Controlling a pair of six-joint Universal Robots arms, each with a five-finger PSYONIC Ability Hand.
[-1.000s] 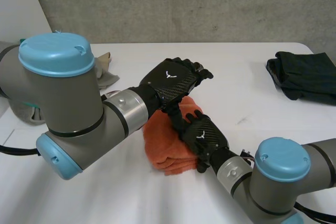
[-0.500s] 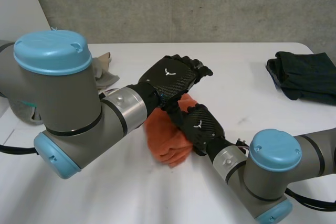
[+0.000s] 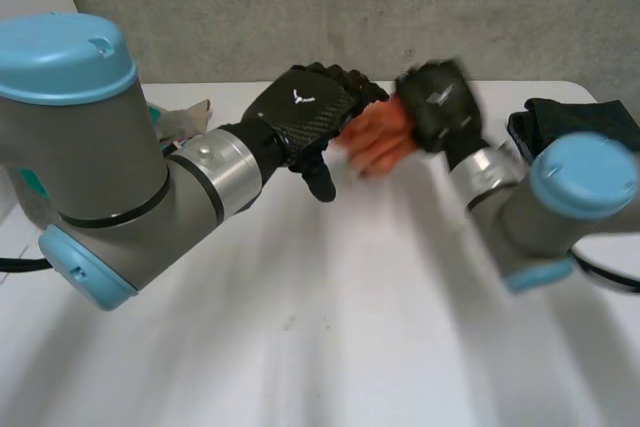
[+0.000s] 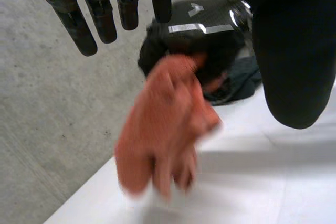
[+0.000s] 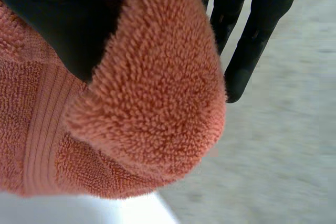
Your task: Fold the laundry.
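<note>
An orange towel [image 3: 375,142] hangs in the air above the back of the white table [image 3: 350,317]. My right hand [image 3: 435,97] is shut on its upper part. In the right wrist view the towel [image 5: 147,114] bulges out between the thumb [image 5: 58,19] and the curled fingers [image 5: 252,35]. My left hand [image 3: 300,112] is open just left of the towel, not touching it. In the left wrist view the towel [image 4: 168,124] dangles below my right hand [image 4: 194,40], beyond my left hand's straight fingers [image 4: 100,14].
A dark folded garment [image 3: 570,115] lies at the back right of the table, partly behind my right arm; the left wrist view has this garment [image 4: 236,80] behind the towel. A beige cloth [image 3: 190,112] lies at the back left. A concrete wall stands behind the table.
My right hand has shut on the orange towel and swung it up off the table toward the back right. My left hand has lifted slightly and stays open.
</note>
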